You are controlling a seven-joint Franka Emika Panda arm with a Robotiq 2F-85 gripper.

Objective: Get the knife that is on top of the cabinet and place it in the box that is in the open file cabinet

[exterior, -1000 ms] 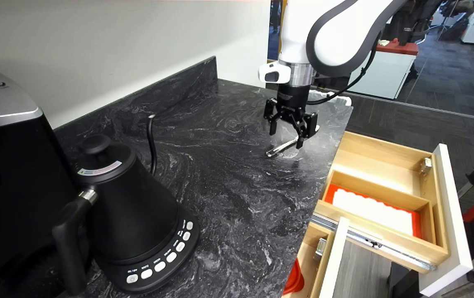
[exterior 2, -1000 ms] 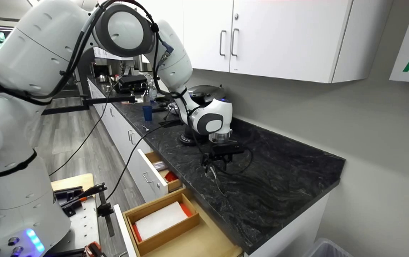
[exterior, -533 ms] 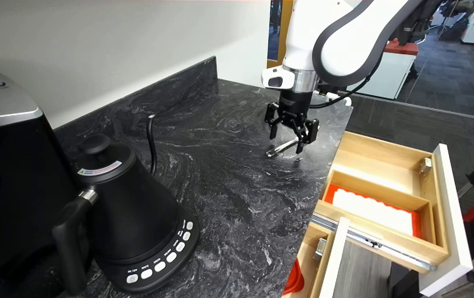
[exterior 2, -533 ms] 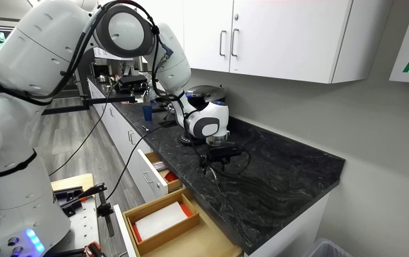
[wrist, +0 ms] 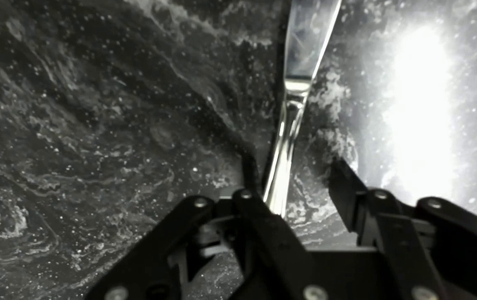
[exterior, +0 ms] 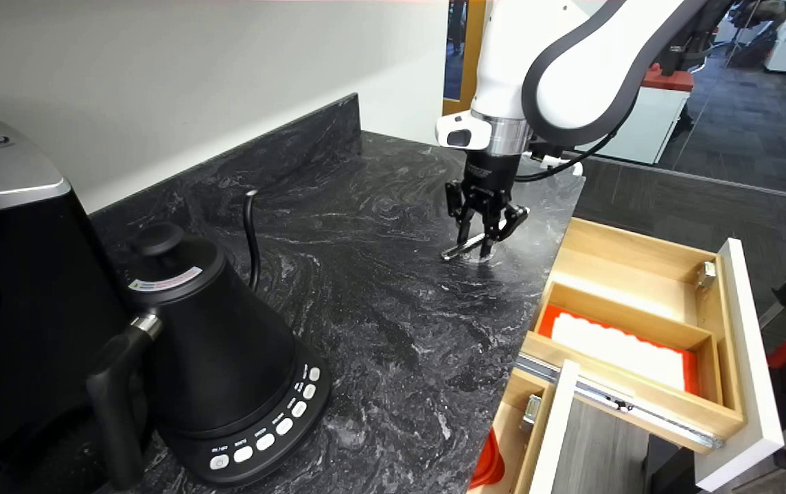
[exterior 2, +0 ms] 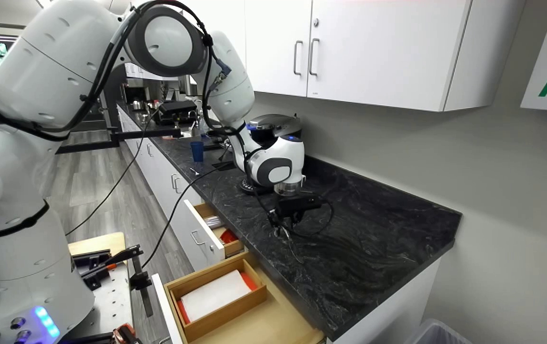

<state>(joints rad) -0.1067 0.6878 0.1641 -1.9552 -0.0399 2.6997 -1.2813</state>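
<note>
In an exterior view, a black kettle [exterior: 228, 357] is placed foremost on the dark, pale-veined counter [exterior: 379, 302]. Farther along it, the knife [wrist: 295, 102] is straddled by the spread fingers of the tool [exterior: 475, 243]. Alongside, a box [exterior: 633, 318] is held in a pulled-out drawer [exterior: 612, 281]; dark flooring [exterior: 660, 206] is seen beyond. Wall cupboards [exterior 2: 373, 52] are shown in an exterior view only, the blade clearly only in the wrist view.

1. In an exterior view: looks down, close by the kettle [exterior: 221, 350], along the desk [exterior: 379, 315] to its end edge.
2. In an exterior view: farther back, off the front end corner, facing the wall cupboards [exterior 2: 378, 52].
3. Wrist view: facing down, very near, in from the front edge.
4. Shared in both exterior views: the end edge, its corners, two open drawers [exterior: 629, 271].
</note>
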